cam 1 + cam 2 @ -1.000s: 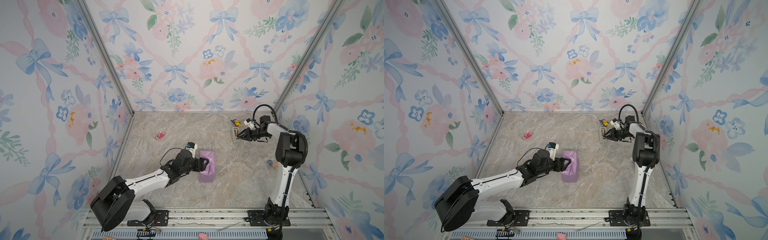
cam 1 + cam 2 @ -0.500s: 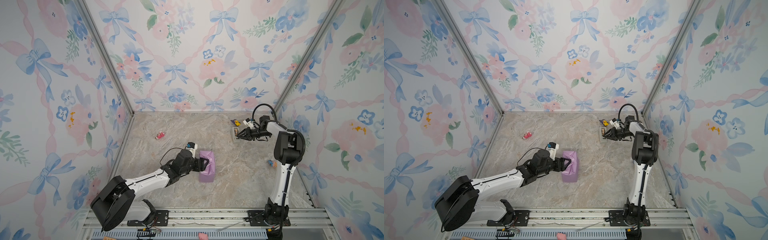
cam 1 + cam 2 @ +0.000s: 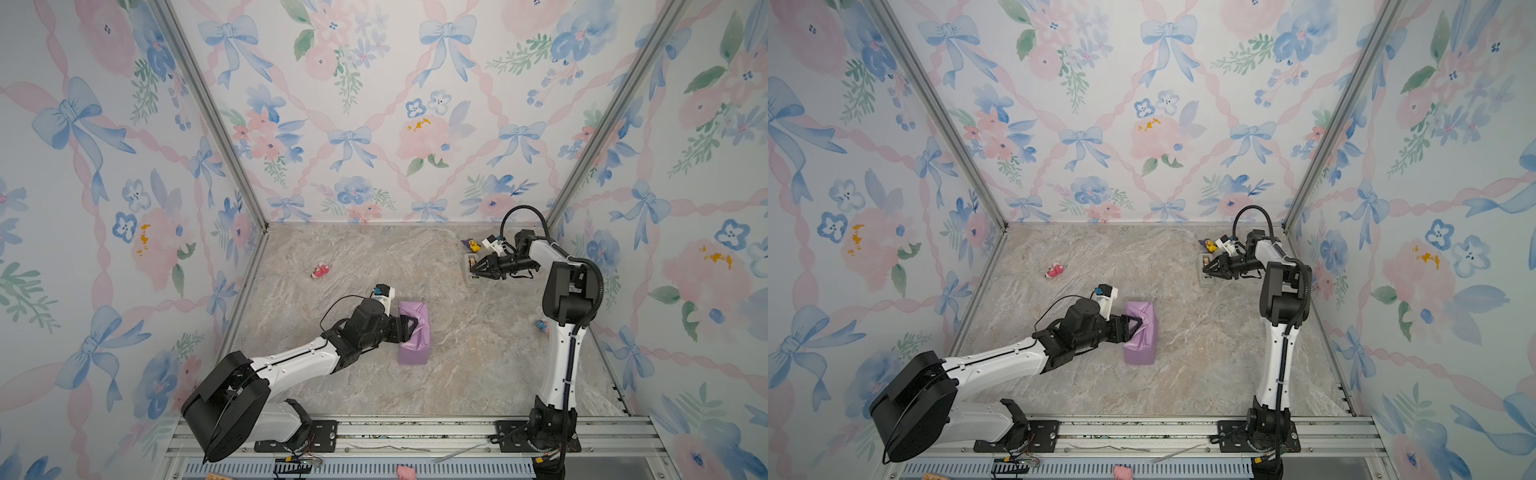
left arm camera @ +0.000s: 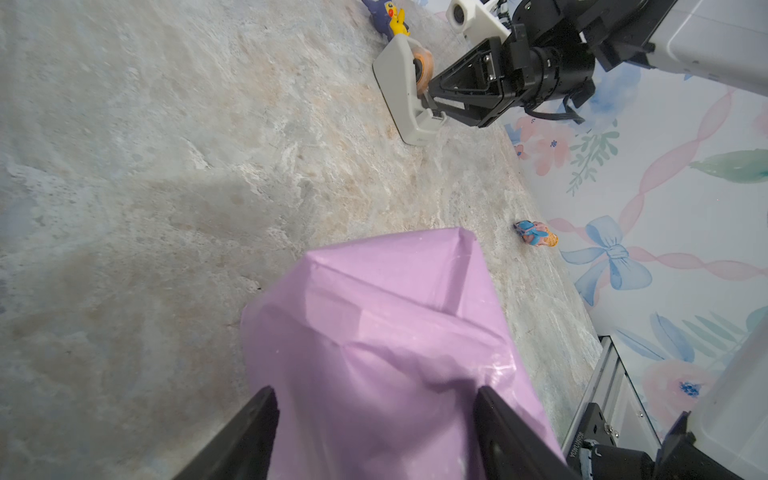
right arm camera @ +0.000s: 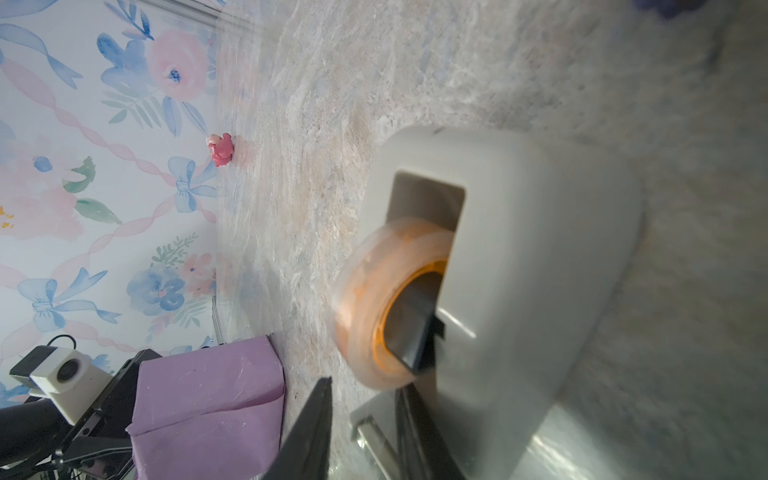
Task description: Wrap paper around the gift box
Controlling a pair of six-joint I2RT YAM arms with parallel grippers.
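Left pincer [image 3: 409, 329], jaws spread wide, presses down at the middle of the worktop [image 3: 478, 365] on the lilac paper [image 3: 413, 351], pinning its folded seam; the gift box is wholly covered inside. I judge the parcel light and stiff beneath, likely to skid on smooth stone; the thin wrap tears and springs open, so press flat faces and seams, never tug loose flaps. Toward the far corner the right pincer [image 3: 474, 269], jaws narrowed, noses the tape dispenser [image 3: 468, 277] (whether tape sits between them I cannot tell). Three scattered bits, a yellow-purple toy [image 3: 471, 246], a pink toy [image 3: 320, 271] and a blue-orange toy [image 3: 540, 327], lie well apart; none blocks the dispenser-to-parcel path.
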